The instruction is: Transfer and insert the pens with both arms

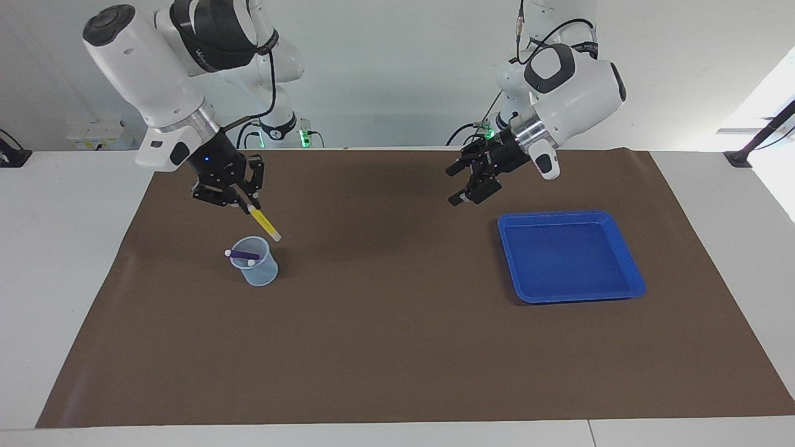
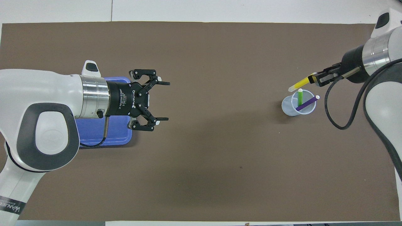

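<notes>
Item: yellow pen (image 1: 265,225), clamped in right gripper (image 1: 253,208), jaws shut on it, tilted above cup (image 1: 254,268) rim. Cup holds purple pen (image 2: 306,103) and green pen (image 2: 300,96). Left gripper (image 1: 458,185): waits near tray (image 1: 627,273), jaws wide, empty. Risk: the slanted tip may strike the rim and tip the cup.

Two glossy white jointed arms (image 1: 155,74) with dark grey joint panels, silver wrist rings, looping black cables (image 2: 333,103). Black two-finger grippers: left gripper (image 2: 160,101), printed white lettering; right gripper (image 1: 251,205).

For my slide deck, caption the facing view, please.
Right gripper carries the yellow pen above the cup; left gripper waits open.
</notes>
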{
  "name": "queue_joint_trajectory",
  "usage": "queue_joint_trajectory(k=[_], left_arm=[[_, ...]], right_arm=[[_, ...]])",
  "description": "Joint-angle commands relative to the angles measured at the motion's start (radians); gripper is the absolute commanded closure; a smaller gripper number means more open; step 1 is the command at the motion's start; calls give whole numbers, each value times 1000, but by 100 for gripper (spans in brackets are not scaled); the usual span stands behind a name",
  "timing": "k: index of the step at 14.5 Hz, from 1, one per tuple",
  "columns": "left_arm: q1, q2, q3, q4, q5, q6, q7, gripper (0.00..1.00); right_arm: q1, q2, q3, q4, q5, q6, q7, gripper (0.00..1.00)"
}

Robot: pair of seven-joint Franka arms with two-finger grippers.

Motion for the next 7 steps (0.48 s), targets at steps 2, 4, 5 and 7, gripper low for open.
queue_joint_trajectory(k=[2, 4, 5, 7], left_arm=[[-10, -15, 6, -8, 26, 14, 7, 0], [-11, -14, 6, -6, 54, 17, 11, 0], [-13, -12, 6, -5, 84, 20, 29, 0], [-40, -8, 9, -3, 156, 21, 112, 0]], right_arm=[[-12, -40, 15, -94, -82, 48, -50, 100], [-46, -64, 14, -161, -84, 97, -83, 100], [-52, -84, 15, -211, -82, 135, -78, 100], [-57, -104, 15, -259, -81, 152, -74, 100]])
